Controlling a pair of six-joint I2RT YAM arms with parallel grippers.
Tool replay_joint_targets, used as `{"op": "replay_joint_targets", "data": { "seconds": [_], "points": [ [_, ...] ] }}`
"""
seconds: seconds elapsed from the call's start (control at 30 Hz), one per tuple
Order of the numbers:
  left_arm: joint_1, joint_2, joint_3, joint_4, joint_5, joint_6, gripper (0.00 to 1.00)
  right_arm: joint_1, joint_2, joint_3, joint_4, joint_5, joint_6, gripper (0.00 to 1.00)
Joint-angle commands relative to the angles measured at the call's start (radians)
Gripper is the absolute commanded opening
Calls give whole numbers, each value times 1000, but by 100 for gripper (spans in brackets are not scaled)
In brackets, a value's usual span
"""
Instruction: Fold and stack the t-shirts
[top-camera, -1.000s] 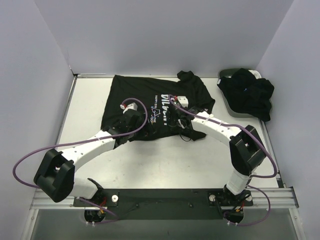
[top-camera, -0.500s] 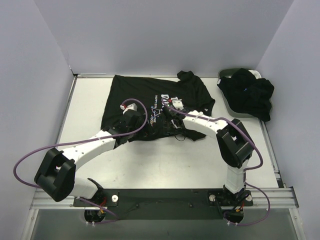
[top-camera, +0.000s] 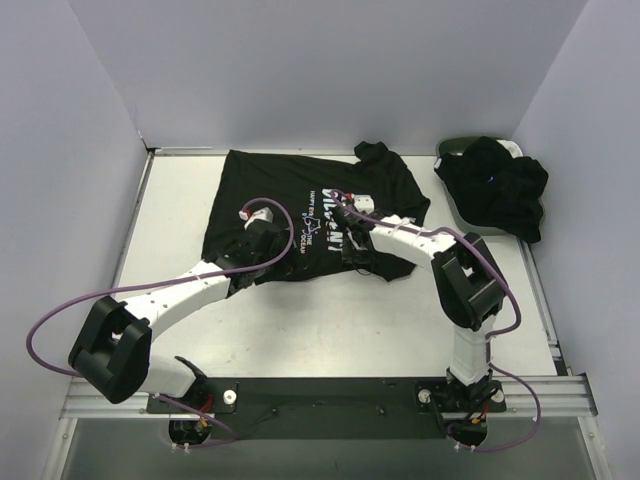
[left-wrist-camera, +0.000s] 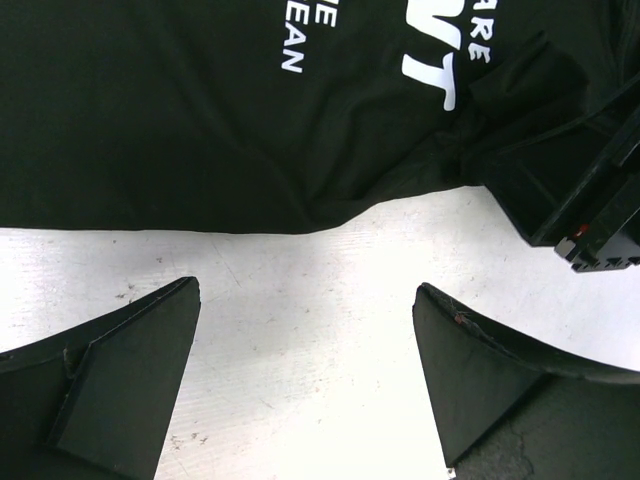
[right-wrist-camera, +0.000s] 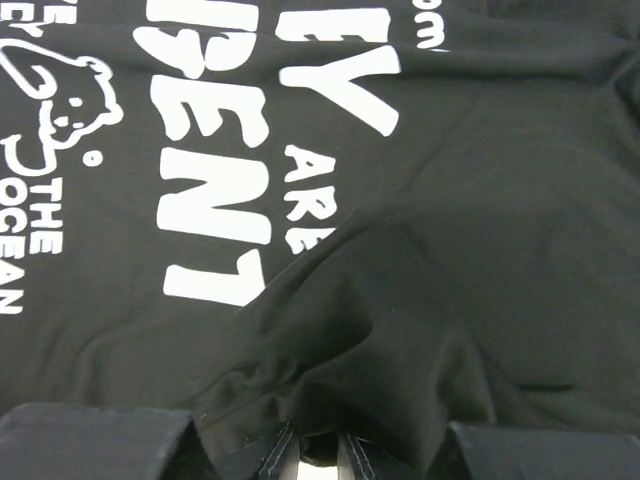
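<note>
One black printed t-shirt (top-camera: 290, 190) lies flat at the far middle of the table (top-camera: 330, 315); I read "THE OCEAN" and "ARE" in white. My right gripper (right-wrist-camera: 318, 452) pinches a fold of it; my left gripper (left-wrist-camera: 306, 305) gapes wide, empty, at its near hem.

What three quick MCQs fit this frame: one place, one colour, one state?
1. Where is the pile of dark clothes?
A) against the left wall
B) on the basket at far right
C) under the left arm

2. The lettering on the spread t-shirt is:
A) white
B) red
C) yellow

3. The left gripper is:
A) shut on the hem
B) shut, empty
C) open over bare table

Answers:
1 B, the top view shows the heap sitting on the basket.
2 A, the print is white on black cloth.
3 C, the left wrist view shows it spread wide above bare table, just short of the hem.
</note>
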Motion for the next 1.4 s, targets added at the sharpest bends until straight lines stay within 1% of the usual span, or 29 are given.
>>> {"op": "replay_joint_targets", "data": {
  "seconds": [0.0, 0.1, 0.13, 0.17, 0.3, 0.4, 0.53, 0.57, 0.6, 0.63, 0.67, 0.7, 0.77, 0.83, 0.93, 0.97, 1.0, 1.03, 1.07, 1.1, 1.17, 1.23, 1.3, 1.37],
  "points": [
    [6, -24, -15, 5, -14, 12, 97, -17, 7, 43, -37, 43, -17, 21],
    [6, -27, -21, 11, -10, 12, 98, -28, 11, 52, -45, 49, -23, 12],
    [6, -24, -23, 14, -10, 13, 97, -31, 11, 55, -46, 48, -23, 2],
    [6, -24, -24, 12, -11, 12, 97, -34, 11, 55, -51, 51, -25, 0],
    [6, -24, -26, 15, -11, 12, 97, -25, -22, 37, -60, 72, -32, 0],
    [6, -23, -29, 20, -2, 10, 97, 4, -91, -10, -72, 92, -31, 0],
    [6, -29, -32, 31, 1, 7, 97, 36, -269, -133, -91, 117, -5, 0],
    [6, -30, -37, 32, 4, 6, 98, 42, -306, -200, -100, 115, -2, 0],
    [6, -30, -40, 35, 9, 4, 97, 50, -379, -230, -107, 114, 0, 0],
    [4, -34, -44, 43, 7, 3, 98, 68, -415, -263, -117, 112, 3, 0],
    [4, -37, -47, 46, 9, 1, 97, 78, -451, -320, -141, 105, 6, 0],
    [4, -35, -52, 54, 13, 0, 97, 90, -520, -351, -153, 91, 8, 0],
    [4, -37, -58, 60, 16, -5, 97, 124, -590, -398, -204, 63, 15, 0],
    [3, -37, -64, 70, 23, -7, 97, 153, -683, -461, -262, 72, 34, 0],
    [1, -40, -69, 74, 24, -10, 98, 202, -792, -515, -322, 89, 84, 4],
    [0, -41, -72, 77, 24, -10, 97, 219, -815, -520, -337, 97, 112, 10],
    [0, -44, -75, 77, 24, -11, 97, 229, -850, -515, -353, 130, 127, 33],
    [-2, -47, -77, 77, 24, -11, 97, 239, -864, -509, -374, 154, 133, 38],
    [-2, -47, -77, 77, 26, -11, 97, 246, -877, -500, -384, 183, 142, 53],
    [-2, -50, -77, 75, 27, -11, 97, 245, -883, -492, -388, 254, 159, 64],
    [-4, -52, -72, 75, 30, -13, 98, 237, -865, -463, -384, 322, 162, 82],
    [-5, -55, -67, 70, 30, -13, 97, 194, -787, -422, -365, 359, 138, 87],
    [-7, -63, -60, 57, 30, -13, 97, 142, -701, -406, -318, 349, 104, 88],
    [-7, -70, -60, 52, 26, -10, 97, 101, -648, -405, -217, 318, 61, 88]
  ]
}}
